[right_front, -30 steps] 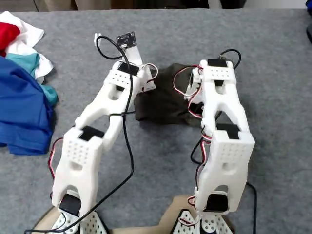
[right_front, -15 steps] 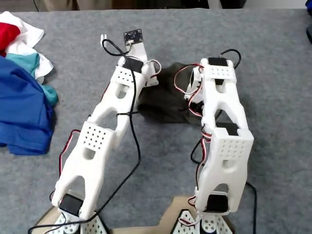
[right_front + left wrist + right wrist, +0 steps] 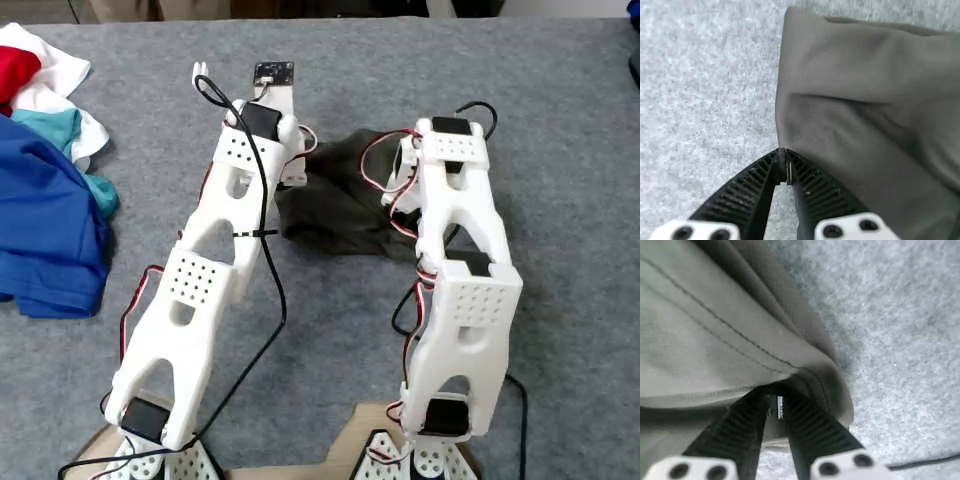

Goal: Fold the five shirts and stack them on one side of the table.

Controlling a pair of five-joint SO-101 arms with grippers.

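A dark olive shirt (image 3: 340, 205) lies bunched on the grey table between my two arms. In the left wrist view my left gripper (image 3: 783, 166) is shut, its tips pinching the near edge of the dark shirt (image 3: 855, 100). In the high view that gripper (image 3: 297, 170) sits at the shirt's left side. At the opposite side, my right gripper (image 3: 774, 407) is shut on a hemmed fold of the shirt (image 3: 705, 335), with cloth between its fingers. From above, the right arm (image 3: 450, 190) covers that edge of the shirt.
A heap of other shirts lies at the table's left edge: blue (image 3: 45, 220), teal (image 3: 60, 125), white (image 3: 50, 75) and red (image 3: 18, 70). Bare grey carpet-like table (image 3: 560, 120) stretches to the right and beyond the arms.
My left arm has turned a little and moved only slightly, its wrist shifting along the shirt's left edge. The right arm has hardly moved.
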